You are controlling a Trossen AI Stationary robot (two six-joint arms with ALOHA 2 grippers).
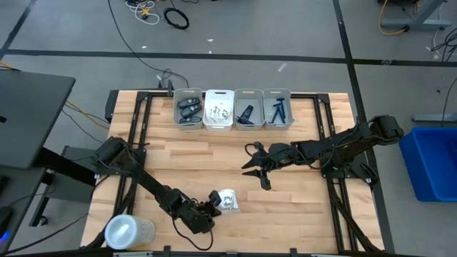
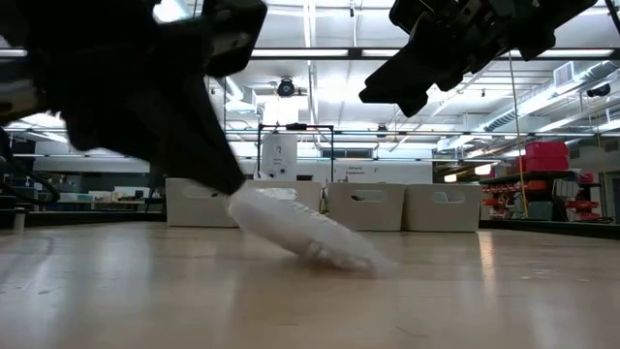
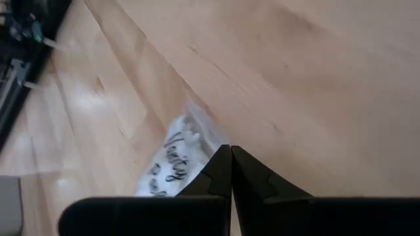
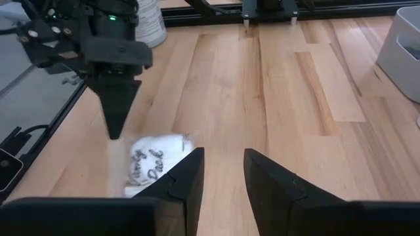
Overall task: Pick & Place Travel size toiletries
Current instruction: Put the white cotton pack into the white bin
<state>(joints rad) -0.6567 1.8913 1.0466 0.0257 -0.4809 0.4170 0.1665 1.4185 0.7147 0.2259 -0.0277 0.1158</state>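
A small white crinkly packet with dark print (image 1: pixel 227 200) sits near the table's front edge, left of centre. My left gripper (image 1: pixel 213 205) is shut on it; the packet also shows in the left wrist view (image 3: pixel 172 165) and the right wrist view (image 4: pixel 154 160). My right gripper (image 1: pixel 257 174) hangs open above the table's middle with nothing between its fingers (image 4: pixel 223 167). It is clear of the packet, on the packet's far right side. Other toiletries lie in the bins at the far edge. My left gripper pinches the packet's thin clear edge (image 3: pixel 209 139) between its two shut fingers. The fingers (image 4: pixel 115 124) slant down onto it from the table's left near side. The packet sits tilted, its held end raised (image 2: pixel 247 206) and its other end (image 2: pixel 354 260) on the table.
Four small bins stand in a row at the far edge. They hold dark oval cases (image 1: pixel 188 109), white packets (image 1: pixel 218 109), a dark item (image 1: pixel 247 113) and blue razors (image 1: pixel 278 109). A pale cylinder (image 1: pixel 129 232) stands at the near left corner. Bare wood lies between.
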